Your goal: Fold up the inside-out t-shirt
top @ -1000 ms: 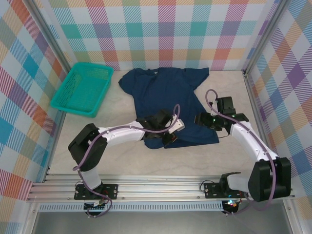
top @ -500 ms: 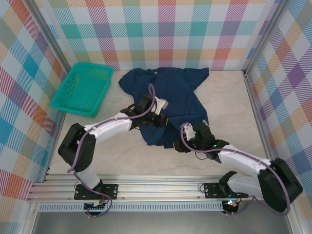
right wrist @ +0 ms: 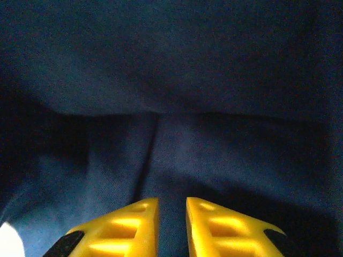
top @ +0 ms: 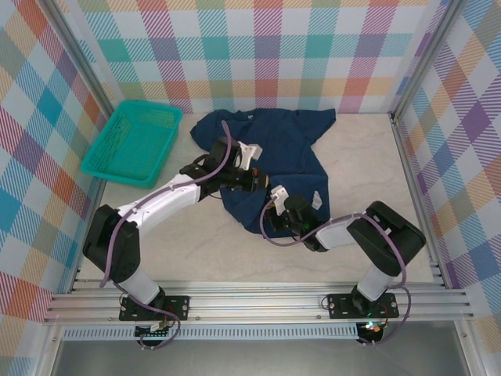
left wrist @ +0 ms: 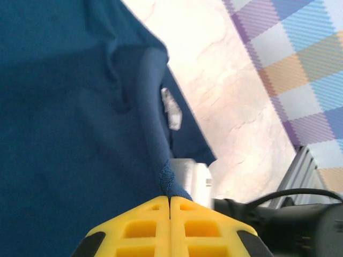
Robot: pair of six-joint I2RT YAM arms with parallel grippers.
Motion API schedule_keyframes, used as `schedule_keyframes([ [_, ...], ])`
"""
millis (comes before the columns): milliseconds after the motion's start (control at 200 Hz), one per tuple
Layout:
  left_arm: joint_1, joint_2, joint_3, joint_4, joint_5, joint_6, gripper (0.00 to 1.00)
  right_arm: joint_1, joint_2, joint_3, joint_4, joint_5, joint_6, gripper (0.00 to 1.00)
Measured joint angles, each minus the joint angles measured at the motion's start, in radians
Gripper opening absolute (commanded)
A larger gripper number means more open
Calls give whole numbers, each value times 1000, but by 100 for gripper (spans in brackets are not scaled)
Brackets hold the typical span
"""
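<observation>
At rear left of the table (top: 368,164), teal mesh plastic basket (top: 117,175) sits against the plaid wall, just apart from the garment; bare mesh floor and walls visible all over. Dark navy t-shirt (top: 282,141) lies mid-table toward the back, collar to the rear, sleeves spread, near hem pulled in and rumpled, small white label (top: 315,200) showing on its right near part. Left gripper (top: 257,178) is over the shirt's middle-left, arm reaching in diagonally from the left base. Left wrist view: yellow fingers (left wrist: 144,227) pressed flat together with a puckered pinch of navy cloth (left wrist: 69,134) at the tips, label (left wrist: 172,108) just beyond on a fold, pale tabletop past the shirt edge. Right gripper (top: 275,218) is at the near hem, forearm lying low across the table from the right. Right wrist view: fingers (right wrist: 134,225) a thin slit apart, dark folds of the shirt (right wrist: 187,80) right ahead and under them; too dark to tell if cloth is in the slit.
</observation>
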Motion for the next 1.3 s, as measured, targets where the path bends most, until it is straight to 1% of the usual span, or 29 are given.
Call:
schedule_keyframes([
  [125, 6, -45, 40, -41, 13, -5, 0, 0, 60, 83, 43, 71, -72, 20],
  [285, 11, -85, 98, -79, 27, -3, 0, -4, 92, 149, 69, 137, -153, 20],
  [395, 12, -116, 113, -95, 33, 0, 0, -12, 108, 175, 49, 156, -158, 21],
  [535, 14, -140, 117, -98, 46, 3, 0, -34, 108, 209, -7, 158, -120, 21],
  [625, 15, -151, 117, -106, 48, 18, 0, -71, 97, 215, -52, 110, -72, 21],
  [810, 15, -174, 117, -132, 48, 66, 0, -182, 43, 224, -125, -117, 13, 20],
  [905, 15, -183, 117, -148, 47, 92, 0, -200, 37, 248, -147, -226, 27, 20],
  [990, 15, -186, 117, -145, 49, 97, 0, -195, 37, 271, -177, -275, 34, 19],
  [1105, 15, -186, 117, -128, 79, 74, 0, -165, 42, 306, -220, -245, 31, 20],
  [1300, 15, -187, 118, -65, 116, -5, 0, -84, 79, 377, -285, -93, -22, 22],
])
